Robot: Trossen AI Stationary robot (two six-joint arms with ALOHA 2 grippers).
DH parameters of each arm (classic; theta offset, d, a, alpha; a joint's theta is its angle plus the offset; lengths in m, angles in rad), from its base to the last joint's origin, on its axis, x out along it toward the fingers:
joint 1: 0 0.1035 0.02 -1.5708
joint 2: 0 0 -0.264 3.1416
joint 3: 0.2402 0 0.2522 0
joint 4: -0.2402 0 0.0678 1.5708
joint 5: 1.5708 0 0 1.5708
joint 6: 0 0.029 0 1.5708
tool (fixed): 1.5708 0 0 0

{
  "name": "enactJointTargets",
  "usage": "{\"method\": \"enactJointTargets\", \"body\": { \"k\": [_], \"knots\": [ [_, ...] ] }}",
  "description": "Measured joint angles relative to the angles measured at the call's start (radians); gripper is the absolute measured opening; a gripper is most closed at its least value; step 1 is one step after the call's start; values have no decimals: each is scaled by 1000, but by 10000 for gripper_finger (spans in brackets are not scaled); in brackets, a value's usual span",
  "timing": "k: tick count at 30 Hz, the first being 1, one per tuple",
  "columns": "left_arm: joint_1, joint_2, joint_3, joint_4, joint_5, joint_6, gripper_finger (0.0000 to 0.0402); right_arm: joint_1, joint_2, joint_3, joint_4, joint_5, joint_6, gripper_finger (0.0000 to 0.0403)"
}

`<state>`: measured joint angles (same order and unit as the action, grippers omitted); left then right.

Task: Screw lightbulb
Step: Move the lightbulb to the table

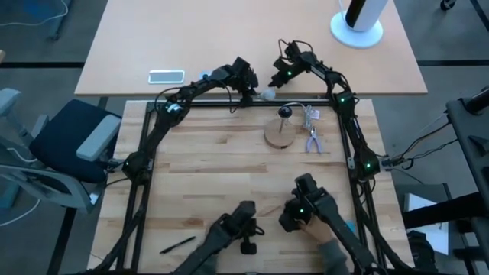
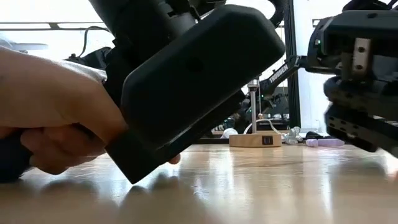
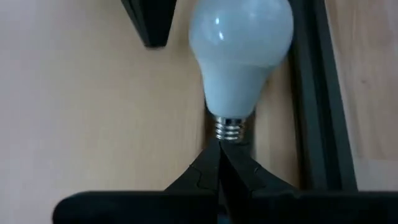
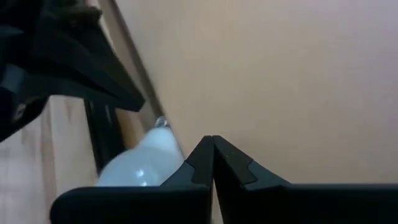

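Note:
The white frosted lightbulb point(image 1: 267, 95) lies on its side by the black frame rail at the table's far edge. In the left wrist view the lightbulb point(image 3: 239, 56) points its grey screw end point(image 3: 229, 129) at my shut left gripper point(image 3: 219, 152). My left gripper point(image 1: 254, 90) is just left of the bulb. My right gripper point(image 1: 273, 80) is shut, just beyond the bulb on its far side. In the right wrist view the bulb point(image 4: 140, 171) shows beside my right gripper point(image 4: 212, 146). The round wooden disc point(image 1: 280, 136) with its black post point(image 1: 285, 112) stands nearer, to the right. My left gripper's shut fingertips point(image 3: 211, 163) stand level at the tip of the bulb's screw end point(image 3: 229, 135); I cannot tell whether they touch. My right gripper's finger point(image 4: 193, 165) hides part of the bulb's round side point(image 4: 163, 155); I cannot tell whether it touches.
Purple-handled pliers point(image 1: 312, 142) lie right of the disc. A phone point(image 1: 166, 76) and a white-based black cylinder point(image 1: 357, 19) are on the far table. A person's hand point(image 2: 50, 118) holds dark control arms point(image 1: 306, 208) at the near edge. A black pen point(image 1: 177, 244) lies near left.

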<state>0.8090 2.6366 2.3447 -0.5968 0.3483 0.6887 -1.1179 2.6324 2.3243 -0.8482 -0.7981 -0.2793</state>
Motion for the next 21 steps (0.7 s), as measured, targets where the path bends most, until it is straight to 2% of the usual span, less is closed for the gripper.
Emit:
{"method": "enactJointTargets", "body": {
  "k": [6, 11, 16, 21],
  "knots": [
    [-21, 0, 0, 2, 13, 62, 0, 12, -2, 5, -138, 44, -94, 0],
    [-46, 0, 0, 16, 28, 136, 0, 25, -2, 6, -178, 43, -138, 0],
    [-64, 0, 6, 21, 36, 142, 0, 45, -2, 6, -190, 35, -160, 0],
    [-67, 0, 10, 53, 70, 115, 0, 51, -4, 13, -228, 24, -255, 0]
  ]
}}
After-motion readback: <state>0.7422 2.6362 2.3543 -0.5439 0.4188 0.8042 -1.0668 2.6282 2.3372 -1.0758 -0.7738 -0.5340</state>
